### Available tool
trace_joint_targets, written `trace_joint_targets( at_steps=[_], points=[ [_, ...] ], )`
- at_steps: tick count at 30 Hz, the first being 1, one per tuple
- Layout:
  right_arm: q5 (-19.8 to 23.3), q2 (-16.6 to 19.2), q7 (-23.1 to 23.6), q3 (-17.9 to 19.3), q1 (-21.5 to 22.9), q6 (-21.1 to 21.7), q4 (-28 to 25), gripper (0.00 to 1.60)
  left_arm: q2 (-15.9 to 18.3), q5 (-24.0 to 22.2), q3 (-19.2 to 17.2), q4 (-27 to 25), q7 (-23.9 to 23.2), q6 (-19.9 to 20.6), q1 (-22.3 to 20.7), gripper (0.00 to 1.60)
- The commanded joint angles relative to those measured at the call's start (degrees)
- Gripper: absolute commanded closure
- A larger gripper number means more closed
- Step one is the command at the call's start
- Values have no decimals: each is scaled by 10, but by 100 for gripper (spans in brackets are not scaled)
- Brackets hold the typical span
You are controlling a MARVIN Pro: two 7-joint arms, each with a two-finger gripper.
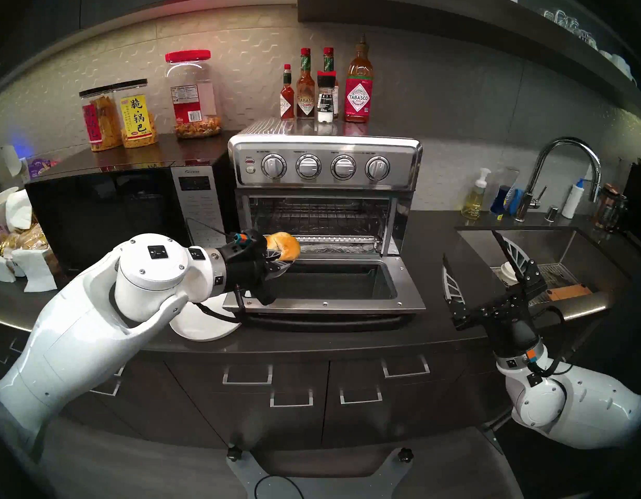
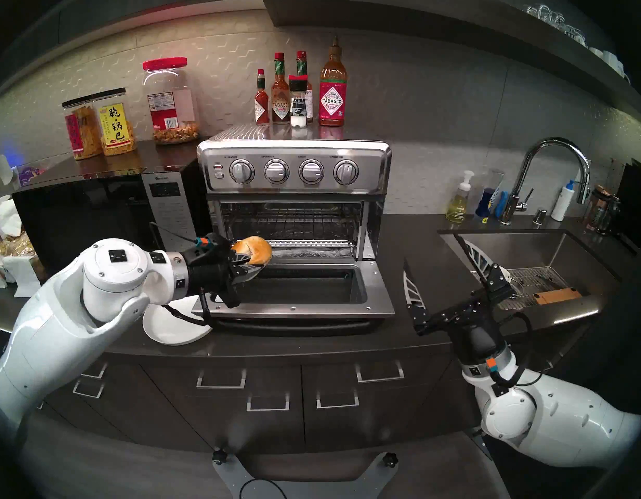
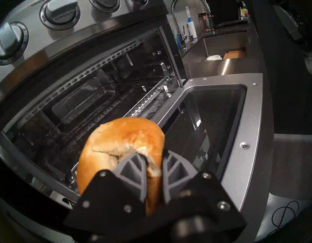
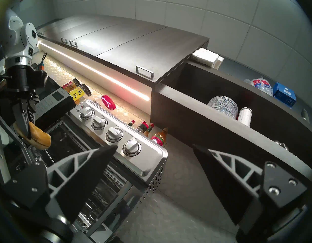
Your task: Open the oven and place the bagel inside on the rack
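Left gripper (image 1: pixel 281 259) is closed on the bagel (image 1: pixel 283 245), holding it in the air at the left end of the oven (image 1: pixel 324 185) mouth, above the lowered door (image 1: pixel 405 300) and near the rack (image 1: pixel 337 239). Right gripper (image 1: pixel 474 268) stands wide open and holds nothing, to the right of the oven. Inside the oven only the rack and a foil-covered tray (image 1: pixel 333 249) are seen; the white plate (image 1: pixel 204 327) at the near left has nothing on its visible part.
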Motion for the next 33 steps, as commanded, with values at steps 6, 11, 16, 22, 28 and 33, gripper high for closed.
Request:
trace_joint_targets(
  at_steps=[6,11,16,22,28,33],
  points=[
    [0,-1,-1,3,3,-1,-5,0,-101,55,26,40,-20,27,-101,160],
    [0,-1,-2,3,3,-1,-5,0,-132,84,44,63,-35,38,-122,160],
    [0,-1,-2,3,3,-1,-5,0,-160,109,56,86,-48,48,-145,160],
    [0,-1,-2,3,4,-1,-5,0,-196,143,65,116,-71,64,-179,160],
    [0,-1,-2,3,4,0,-6,0,-215,178,72,142,-104,80,-211,160],
    [0,-1,-2,3,4,0,-6,0,-233,209,85,165,-133,86,-235,160]
  ],
)
